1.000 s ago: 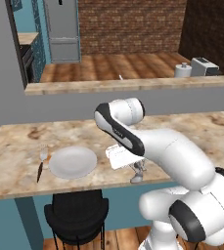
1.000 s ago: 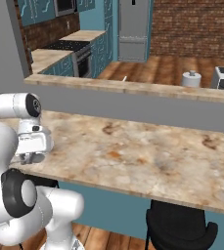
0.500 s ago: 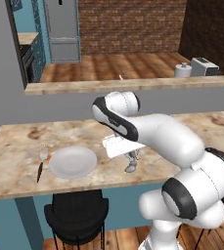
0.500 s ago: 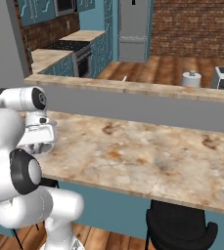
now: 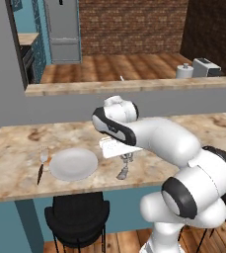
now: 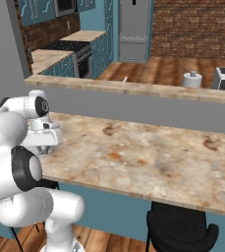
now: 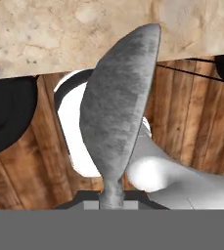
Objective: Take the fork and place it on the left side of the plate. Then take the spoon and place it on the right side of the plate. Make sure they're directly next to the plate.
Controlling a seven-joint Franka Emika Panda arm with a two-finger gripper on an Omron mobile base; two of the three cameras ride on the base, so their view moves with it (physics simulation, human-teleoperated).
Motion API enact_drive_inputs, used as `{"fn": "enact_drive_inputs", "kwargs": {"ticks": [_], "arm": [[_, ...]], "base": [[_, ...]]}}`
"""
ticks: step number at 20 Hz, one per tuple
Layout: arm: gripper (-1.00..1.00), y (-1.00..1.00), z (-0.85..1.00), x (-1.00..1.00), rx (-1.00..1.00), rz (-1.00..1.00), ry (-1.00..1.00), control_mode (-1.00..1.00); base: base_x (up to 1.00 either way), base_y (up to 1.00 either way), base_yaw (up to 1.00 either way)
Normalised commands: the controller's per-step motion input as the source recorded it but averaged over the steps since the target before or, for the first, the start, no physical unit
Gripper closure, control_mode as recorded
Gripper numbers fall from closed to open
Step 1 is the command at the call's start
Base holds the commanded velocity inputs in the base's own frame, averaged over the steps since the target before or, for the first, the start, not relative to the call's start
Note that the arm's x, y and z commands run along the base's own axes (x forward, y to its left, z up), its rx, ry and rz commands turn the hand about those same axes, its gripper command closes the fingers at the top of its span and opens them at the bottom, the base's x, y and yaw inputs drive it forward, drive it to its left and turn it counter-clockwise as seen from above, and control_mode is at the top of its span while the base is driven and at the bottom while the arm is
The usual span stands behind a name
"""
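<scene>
The gripper, clenched on the silver oval-bowled spoon, has swung closer to the round grey-white plate; placing remains.

Hidden and cropped parts, as I see them

In my hand view the spoon has its handle cut off at the bottom centre, so I can't see where it is pinched. In the left base view the gripper is too small at centre for me to read the jaws, and the fork at centre left shows tines I can't count. In the right base view my arm blocks the counter at left.
</scene>
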Motion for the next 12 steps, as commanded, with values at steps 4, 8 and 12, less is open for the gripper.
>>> {"fn": "enact_drive_inputs", "kwargs": {"ticks": [4, 8, 12], "arm": [[1.0, 0.03, -0.48, 0.44, 0.0, -0.1, -0.35, -1.0], [1.0, 0.01, -0.18, 0.62, 0.0, -0.07, -0.32, -1.0], [1.0, 0.0, -0.13, 0.78, 0.0, -0.06, -0.27, -1.0]], "base": [[0.0, 0.0, 0.0], [0.0, 0.0, 0.0], [0.0, 0.0, 0.0]]}}
